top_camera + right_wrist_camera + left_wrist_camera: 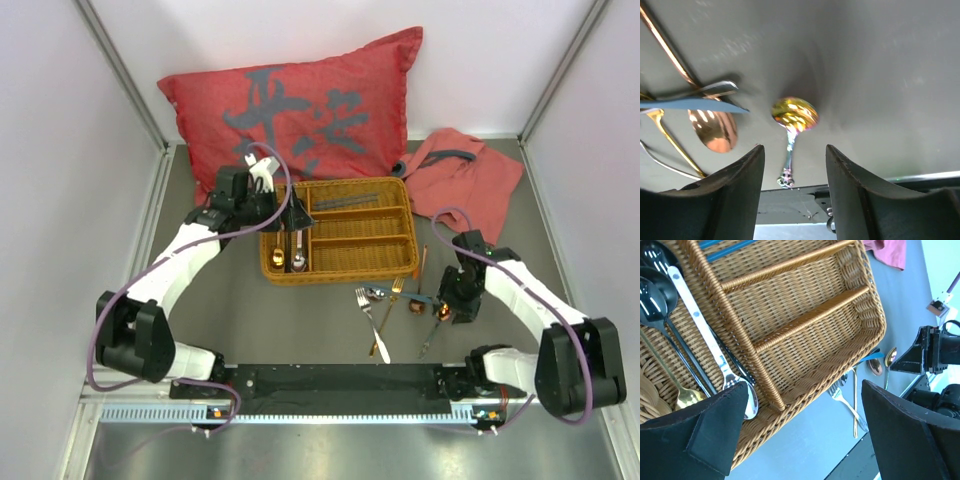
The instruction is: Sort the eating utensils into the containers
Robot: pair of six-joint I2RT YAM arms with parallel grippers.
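Note:
The woven wicker tray lies mid-table. Its long left compartment holds black spoons, a silver spoon and a gold spoon. Dark blue sticks lie in the back compartment. My left gripper hovers open over that long compartment, holding nothing. Loose utensils lie in front of the tray: a silver fork, a gold fork, a blue knife, a copper spoon and an iridescent gold spoon. My right gripper stands open astride the iridescent spoon's handle, not touching it.
A red cushion leans at the back behind the tray. A pink cloth lies at the back right. The copper spoon's thin handle lies right of the tray. The black base rail runs along the near edge.

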